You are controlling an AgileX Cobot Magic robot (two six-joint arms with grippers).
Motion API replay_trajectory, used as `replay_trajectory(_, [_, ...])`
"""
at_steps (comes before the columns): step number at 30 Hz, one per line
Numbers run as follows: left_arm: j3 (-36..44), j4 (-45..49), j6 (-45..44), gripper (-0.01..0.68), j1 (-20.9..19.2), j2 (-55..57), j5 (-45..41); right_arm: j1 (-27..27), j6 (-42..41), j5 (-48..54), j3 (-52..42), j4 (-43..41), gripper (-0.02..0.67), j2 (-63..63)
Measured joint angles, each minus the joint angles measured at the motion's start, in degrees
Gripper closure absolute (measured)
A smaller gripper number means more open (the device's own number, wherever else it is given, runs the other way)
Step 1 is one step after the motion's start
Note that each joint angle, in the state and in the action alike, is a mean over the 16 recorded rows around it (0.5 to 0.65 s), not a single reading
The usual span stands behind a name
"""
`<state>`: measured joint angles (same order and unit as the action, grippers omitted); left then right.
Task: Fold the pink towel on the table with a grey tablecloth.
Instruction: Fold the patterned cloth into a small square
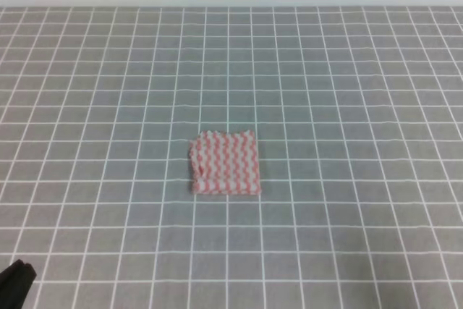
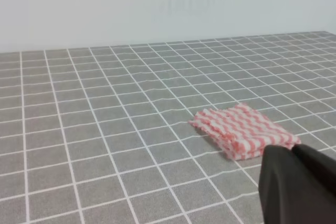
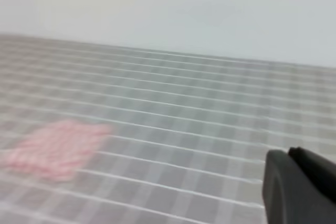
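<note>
Exterior high view: pink towel (image 1: pixel 225 163), folded compact, mid-tabletop (image 1: pixel 347 106); thin, limp, light, best pinched at a free corner; left tool (image 2: pixel 294 182) and right tool (image 3: pixel 299 184) clear, jaw state indeterminable.

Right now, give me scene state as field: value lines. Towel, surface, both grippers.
towel: pink towel lying flat in a compact, roughly square bundle that looks layered, with a rolled or doubled edge on its left side in the exterior high view
surface: table with a grey tablecloth, white grid lines, smooth near the towel
towel contact: nothing touching it
left gripper: left gripper only partly in view, clear of the towel, holding nothing visible; open or shut cannot be told
right gripper: right gripper partly in view, away from the towel; state cannot be told
right wrist view: blurred
</note>
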<state>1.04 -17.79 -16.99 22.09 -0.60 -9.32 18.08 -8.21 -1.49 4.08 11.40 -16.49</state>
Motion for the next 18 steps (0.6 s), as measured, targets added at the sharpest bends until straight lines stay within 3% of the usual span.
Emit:
replay_trajectory(10, [-0.22, -0.08, 0.0, 0.673, -0.01, -0.16, -0.28, -12.41, -0.79, 7.26, -4.47, 0.09, 0.665, 12.82])
replay_trajectory(18, [-0.22, -0.08, -0.01, 0.673, 0.0, -0.05, -0.35, -15.55, -0.79, 15.78, -5.03, 0.17, 0.665, 17.53])
